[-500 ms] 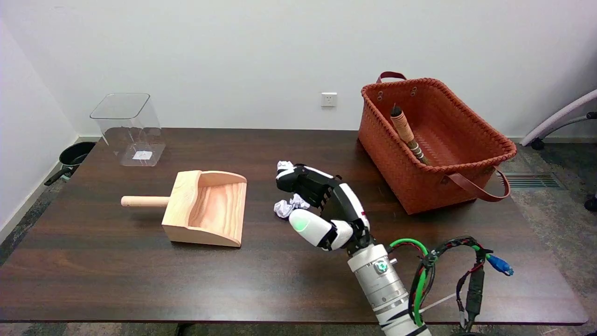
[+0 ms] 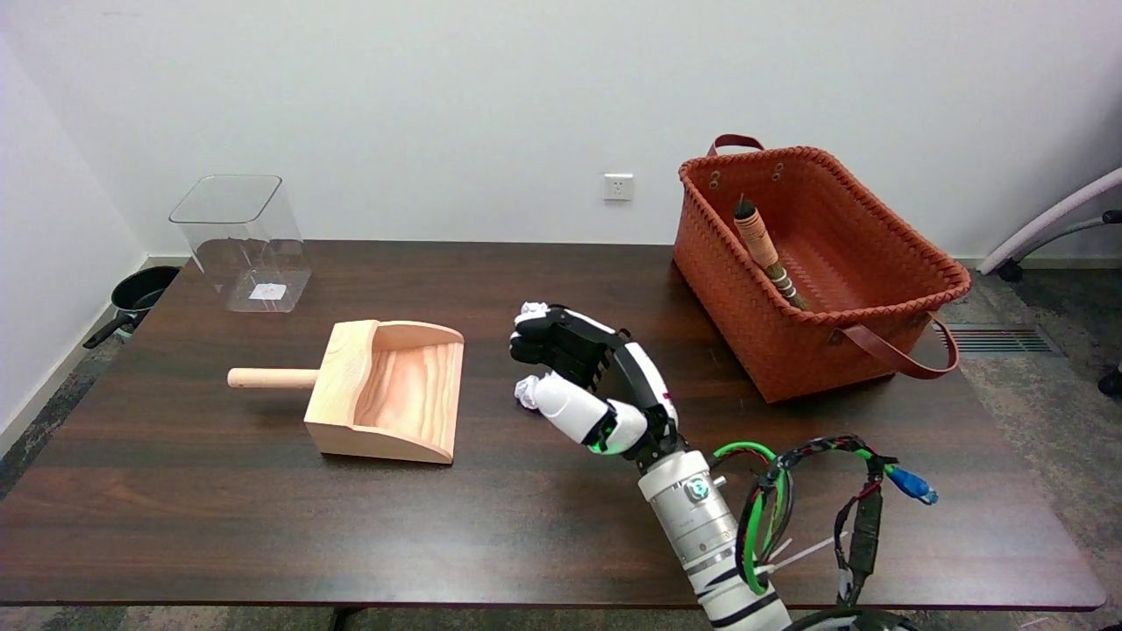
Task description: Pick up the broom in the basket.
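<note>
The broom [image 2: 761, 247] leans inside the orange woven basket [image 2: 879, 308] at the table's back right; only its tan wrapped handle with a dark tip shows, resting against the basket's left wall. My right hand [image 2: 596, 379] hovers over the middle of the table, well left of the basket and in front of it. Its fingers are bent forward and apart from the thumb, with nothing in them.
Two crumpled white paper balls [image 2: 531, 309] [image 2: 526, 392] lie just beside the hand's fingertips. A wooden dustpan [image 2: 386, 390] sits at centre left. A clear plastic bin [image 2: 241, 241] stands at the back left. Brown straps hang off the basket's ends.
The hand and forearm have shifted a little to the left and farther onto the table, partly covering the nearer paper ball. The broom and basket have not moved.
</note>
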Available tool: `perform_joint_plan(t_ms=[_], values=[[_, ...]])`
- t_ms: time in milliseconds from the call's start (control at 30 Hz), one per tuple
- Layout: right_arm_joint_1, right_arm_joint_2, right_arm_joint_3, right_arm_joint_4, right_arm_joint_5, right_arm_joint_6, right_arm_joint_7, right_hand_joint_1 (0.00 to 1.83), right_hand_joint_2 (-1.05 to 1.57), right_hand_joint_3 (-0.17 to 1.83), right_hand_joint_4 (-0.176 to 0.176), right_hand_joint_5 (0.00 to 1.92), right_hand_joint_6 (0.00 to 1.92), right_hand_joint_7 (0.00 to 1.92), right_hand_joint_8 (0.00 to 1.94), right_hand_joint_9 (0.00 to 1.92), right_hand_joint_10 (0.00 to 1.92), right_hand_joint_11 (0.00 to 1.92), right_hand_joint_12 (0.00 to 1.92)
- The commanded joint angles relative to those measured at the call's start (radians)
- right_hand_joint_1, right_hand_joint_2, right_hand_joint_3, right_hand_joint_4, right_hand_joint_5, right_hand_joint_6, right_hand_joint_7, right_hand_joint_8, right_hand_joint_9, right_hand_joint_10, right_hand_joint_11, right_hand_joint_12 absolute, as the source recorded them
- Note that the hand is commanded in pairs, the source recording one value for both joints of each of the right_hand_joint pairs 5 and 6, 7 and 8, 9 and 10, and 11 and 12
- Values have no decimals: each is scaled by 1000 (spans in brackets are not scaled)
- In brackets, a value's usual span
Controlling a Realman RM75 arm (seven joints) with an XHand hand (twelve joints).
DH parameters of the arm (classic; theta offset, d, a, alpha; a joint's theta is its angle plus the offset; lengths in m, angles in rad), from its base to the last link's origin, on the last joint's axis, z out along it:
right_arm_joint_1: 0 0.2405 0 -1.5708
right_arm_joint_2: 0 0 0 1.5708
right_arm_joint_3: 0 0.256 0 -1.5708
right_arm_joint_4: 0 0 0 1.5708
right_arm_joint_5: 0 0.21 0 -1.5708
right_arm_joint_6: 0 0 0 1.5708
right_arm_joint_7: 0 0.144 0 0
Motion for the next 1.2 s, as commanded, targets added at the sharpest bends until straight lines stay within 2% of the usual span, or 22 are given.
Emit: perform_joint_plan(t_ms=[33, 367, 667, 700, 767, 1200], values=[[63, 8, 40, 109, 1, -5, 269, 891, 135, 789, 0, 712, 712, 603, 603, 645, 645, 626, 626], [133, 41, 42, 84, 2, -33, 330, 896, 193, 749, 0, 725, 725, 632, 632, 689, 689, 675, 675], [114, 41, 45, 33, 10, -12, 323, 892, 275, 760, 0, 742, 742, 659, 659, 719, 719, 711, 711], [110, 33, 111, -20, -168, 51, 406, 892, 275, 762, 0, 743, 743, 662, 662, 721, 721, 716, 716], [103, 41, 40, 2, 6, -12, 318, 893, 277, 761, 0, 742, 742, 664, 664, 724, 724, 721, 721], [99, 41, 36, -59, -56, 5, 318, 866, 214, 862, 0, 728, 728, 647, 647, 695, 695, 692, 692]])
